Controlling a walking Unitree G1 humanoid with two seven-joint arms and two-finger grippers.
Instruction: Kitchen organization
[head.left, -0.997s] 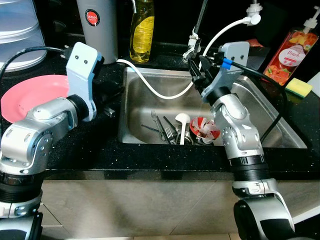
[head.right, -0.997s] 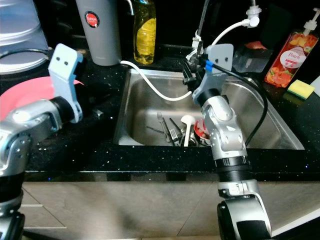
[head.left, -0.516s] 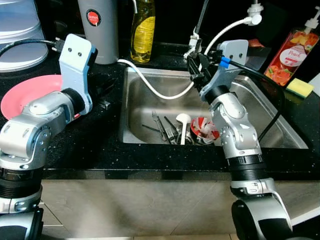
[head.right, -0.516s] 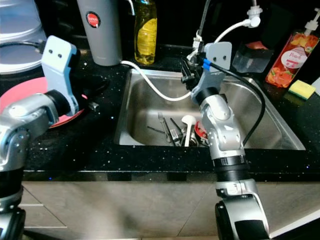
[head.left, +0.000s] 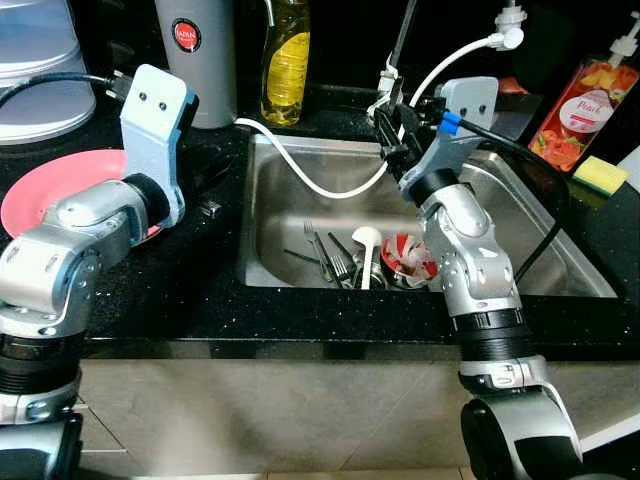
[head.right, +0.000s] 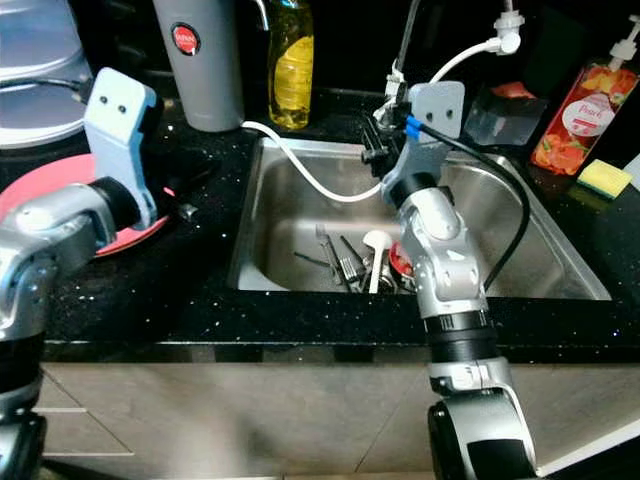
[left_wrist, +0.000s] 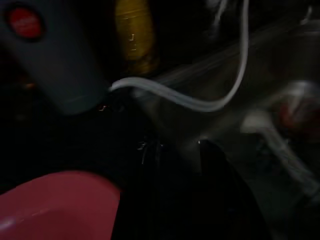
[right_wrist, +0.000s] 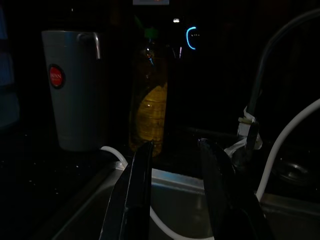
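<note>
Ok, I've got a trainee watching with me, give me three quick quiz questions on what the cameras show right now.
1. True or false: the pink plate lies inside the sink.
2. Which stands on the counter left of the yellow soap bottle? A) the grey jug B) the yellow sponge C) the white ladle
3. Fill in: the right gripper is held above the sink with its fingers ____.

Key:
1. False. It lies on the black counter by the left gripper.
2. A. The sponge sits far right; the ladle lies in the sink among the forks.
3. Open, with nothing between them.
</note>
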